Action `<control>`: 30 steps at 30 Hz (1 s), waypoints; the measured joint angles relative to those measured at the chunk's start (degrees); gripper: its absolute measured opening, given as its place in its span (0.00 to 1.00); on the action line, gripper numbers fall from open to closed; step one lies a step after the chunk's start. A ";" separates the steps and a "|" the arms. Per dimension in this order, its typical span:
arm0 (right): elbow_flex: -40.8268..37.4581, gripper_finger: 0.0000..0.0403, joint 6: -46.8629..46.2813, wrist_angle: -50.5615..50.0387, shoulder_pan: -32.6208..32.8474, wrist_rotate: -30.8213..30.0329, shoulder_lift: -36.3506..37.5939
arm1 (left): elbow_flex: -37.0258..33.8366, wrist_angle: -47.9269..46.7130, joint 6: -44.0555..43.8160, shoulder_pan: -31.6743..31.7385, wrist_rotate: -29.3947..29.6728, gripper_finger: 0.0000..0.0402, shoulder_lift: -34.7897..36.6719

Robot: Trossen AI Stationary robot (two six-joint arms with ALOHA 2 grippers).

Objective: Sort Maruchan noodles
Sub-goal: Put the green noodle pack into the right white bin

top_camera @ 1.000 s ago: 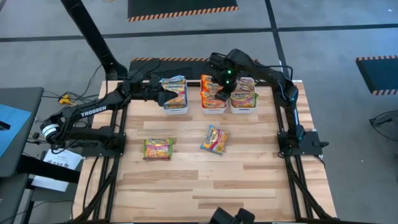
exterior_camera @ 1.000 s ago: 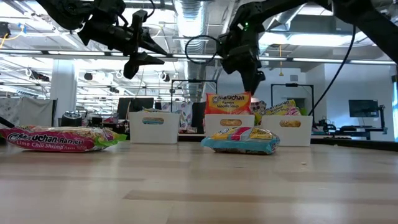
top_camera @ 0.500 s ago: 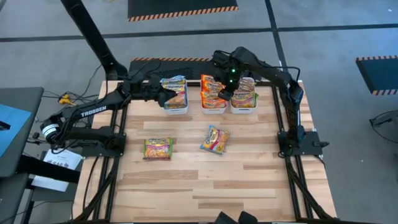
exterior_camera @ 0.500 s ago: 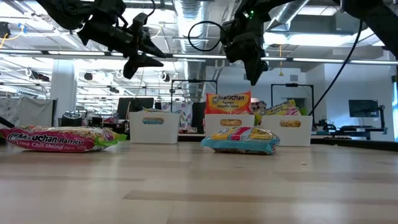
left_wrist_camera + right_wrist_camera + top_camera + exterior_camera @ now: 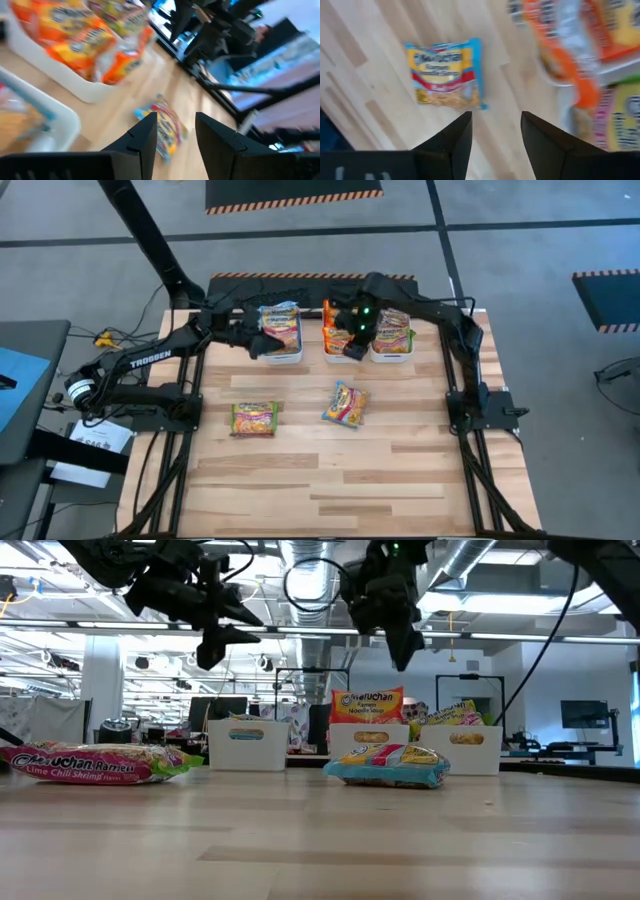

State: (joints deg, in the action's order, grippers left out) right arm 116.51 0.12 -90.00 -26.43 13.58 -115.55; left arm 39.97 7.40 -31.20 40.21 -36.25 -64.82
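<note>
Since a second ago the right gripper has swung from above the middle bin toward its front edge, jaws parted, empty. From above, the left gripper, jaws apart and empty, hangs over the left bin; two packets lie on the wooden table before the bins: green, blue. Level view: an open workshop hall behind.

Maruchan noodles flat, some binned

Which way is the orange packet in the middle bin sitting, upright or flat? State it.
Upright. In the low view the orange packet stands on edge, its logo face well above the rim of the middle bin.
</note>
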 joint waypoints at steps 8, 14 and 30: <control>0.00 0.48 -6.29 -0.02 7.25 0.20 0.00 | 0.00 -0.77 -2.76 0.01 -13.37 0.30 0.00; 0.00 0.48 -11.61 0.01 12.35 0.20 0.00 | 0.00 -4.41 -1.87 -0.06 -20.31 0.30 0.00; -0.02 0.48 -22.62 -0.02 25.08 -0.13 0.00 | 0.00 -34.76 12.69 -3.93 -8.15 0.30 0.00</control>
State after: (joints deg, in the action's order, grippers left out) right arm 116.49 -22.50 -90.02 -1.35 13.45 -115.55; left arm 39.97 -27.37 -18.51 36.27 -44.40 -64.82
